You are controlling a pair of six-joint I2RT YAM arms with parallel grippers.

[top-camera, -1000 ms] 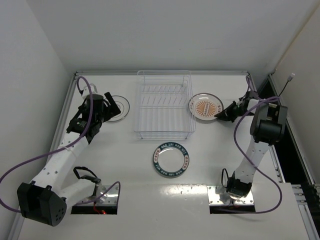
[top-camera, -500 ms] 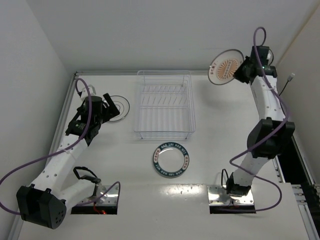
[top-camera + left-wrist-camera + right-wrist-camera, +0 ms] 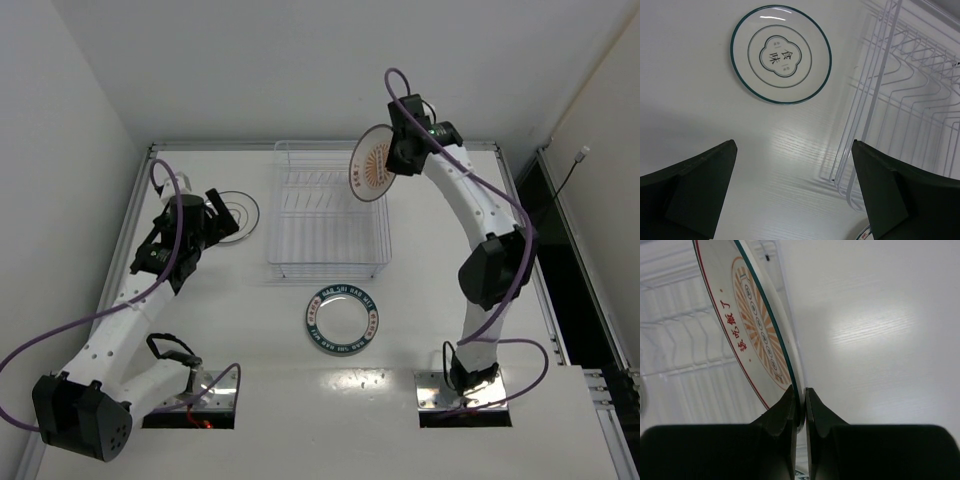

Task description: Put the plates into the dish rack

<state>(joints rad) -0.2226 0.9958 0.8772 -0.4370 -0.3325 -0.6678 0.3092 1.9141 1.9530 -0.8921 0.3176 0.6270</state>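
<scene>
Worktop [image 3: 440,290]: white, closed in by white walls [image 3: 300,70] at the back and both sides.
Rack [image 3: 328,215]: clear wire basket standing at the middle of the worktop toward the back, tines upright, no plate in it.
Orange plate [image 3: 372,163]: lifted off the worktop and held on edge. In the top view it overlaps the rack's far right corner, with its patterned face turned toward the rack. Whether it touches the wire cannot be told.
Right pincer [image 3: 800,396]: clenched on the orange plate's rim, one finger on each face of the plate, rack wires showing behind it.
Thin-rim plate [image 3: 781,54]: flat on the worktop left of the rack, apart from it, with dark characters at its centre.
Left pincer [image 3: 793,150]: released, jaws spread wide with nothing between them. It hovers just by the thin-rim plate's near edge, with the rack's left wall off to its right.
Teal plate [image 3: 342,318]: flat on the worktop just in front of the rack, near the middle, well apart from both pincers.
</scene>
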